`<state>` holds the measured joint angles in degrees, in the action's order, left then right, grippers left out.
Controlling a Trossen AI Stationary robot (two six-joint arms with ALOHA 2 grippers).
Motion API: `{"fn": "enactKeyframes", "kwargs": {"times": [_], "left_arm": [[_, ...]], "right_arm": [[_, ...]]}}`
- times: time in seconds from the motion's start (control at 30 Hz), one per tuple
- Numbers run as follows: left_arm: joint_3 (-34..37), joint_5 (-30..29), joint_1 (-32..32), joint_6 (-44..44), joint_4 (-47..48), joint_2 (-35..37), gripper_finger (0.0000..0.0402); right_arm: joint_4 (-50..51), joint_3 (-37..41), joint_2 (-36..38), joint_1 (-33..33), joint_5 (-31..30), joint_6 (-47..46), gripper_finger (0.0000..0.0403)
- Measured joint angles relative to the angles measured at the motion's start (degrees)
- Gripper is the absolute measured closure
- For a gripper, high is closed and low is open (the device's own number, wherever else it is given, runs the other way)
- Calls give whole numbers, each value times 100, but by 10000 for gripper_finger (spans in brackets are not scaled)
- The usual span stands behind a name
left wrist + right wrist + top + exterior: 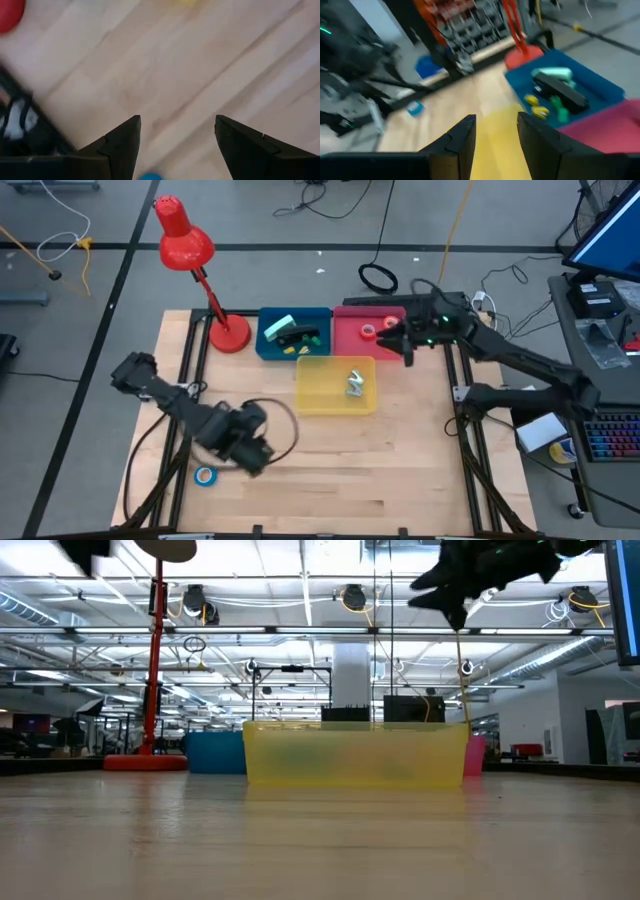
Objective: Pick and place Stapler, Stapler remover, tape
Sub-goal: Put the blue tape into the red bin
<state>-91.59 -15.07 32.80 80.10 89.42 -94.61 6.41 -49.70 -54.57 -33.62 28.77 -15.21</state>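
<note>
Most items already sit in the bins, only the blue tape roll [205, 475] lies near-left beside the open left gripper [256, 459], while the right gripper [398, 340] hovers open and empty over the red bin [350, 345]

A pale wooden worktop [400, 460] carries a yellow bin [335, 386] near its middle. Behind that bin stand a blue bin [294, 333] and a pink bin [362, 332]; a red lamp's base [229, 335] sits beside the blue one. A blue tape roll [206, 475] lies well in front, to the left.

bins [335, 385] behind centre – lamp [228, 335] left | tape [206, 475] (front-left)
</note>
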Motion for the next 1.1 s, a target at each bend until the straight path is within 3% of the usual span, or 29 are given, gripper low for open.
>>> {"fn": "enactKeyframes", "kwargs": {"times": [0.1, 0.3, 0.57, 0.87, 1.1], "left_arm": [[311, 157, 450, 708, -58, 229, 147], [1605, 912, 1242, 1908, -903, 972, 147], [3055, 1407, 1821, 2969, -1665, 1983, 146], [4442, 1430, 2215, 3192, -3318, 2810, 146], [4901, 1523, 2636, 3376, -3923, 2911, 146]], "right_arm": [[-619, 490, 523, 171, -1, -476, 269], [-1910, 1512, 1308, 421, -9, -1325, 270], [-3747, 2623, 1614, 460, -13, -2222, 271], [-4434, 3528, 1789, 557, 282, -1461, 273], [-4206, 3767, 1826, 847, 43, -865, 288]]}}
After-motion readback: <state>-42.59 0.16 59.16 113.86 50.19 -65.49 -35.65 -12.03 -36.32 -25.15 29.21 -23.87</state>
